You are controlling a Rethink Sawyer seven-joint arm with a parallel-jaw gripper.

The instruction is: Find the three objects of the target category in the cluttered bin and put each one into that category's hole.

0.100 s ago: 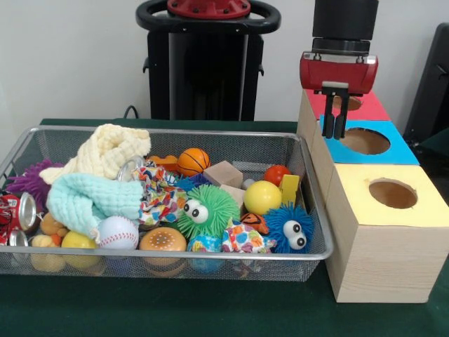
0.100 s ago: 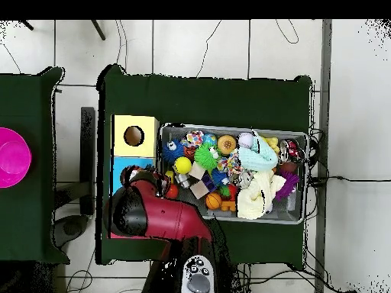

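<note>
My red gripper [image 1: 334,132] hangs over the wooden box, above the blue lid [image 1: 393,149]. Its two dark fingers point down, closed, with nothing between them. The wire bin [image 1: 317,210] holds a basketball [image 1: 193,160], a baseball [image 1: 117,232], a yellow ball [image 1: 262,197] and a red ball [image 1: 276,174]. With them lie a green fuzzy toy [image 1: 207,209], a blue fuzzy toy [image 1: 289,226], a purple one [image 1: 31,181], cream cloth [image 1: 105,151] and mint cloth [image 1: 91,200]. In the overhead view the arm [image 2: 153,217] hides the gripper's fingers.
The nearest lid is yellow [image 1: 421,207], with a round hole [image 1: 393,193]. Cans [image 1: 17,210] sit at the bin's left end, wooden blocks [image 1: 223,173] and a burger toy [image 1: 163,241] among the clutter. A pink bowl [image 2: 11,156] rests on a separate table.
</note>
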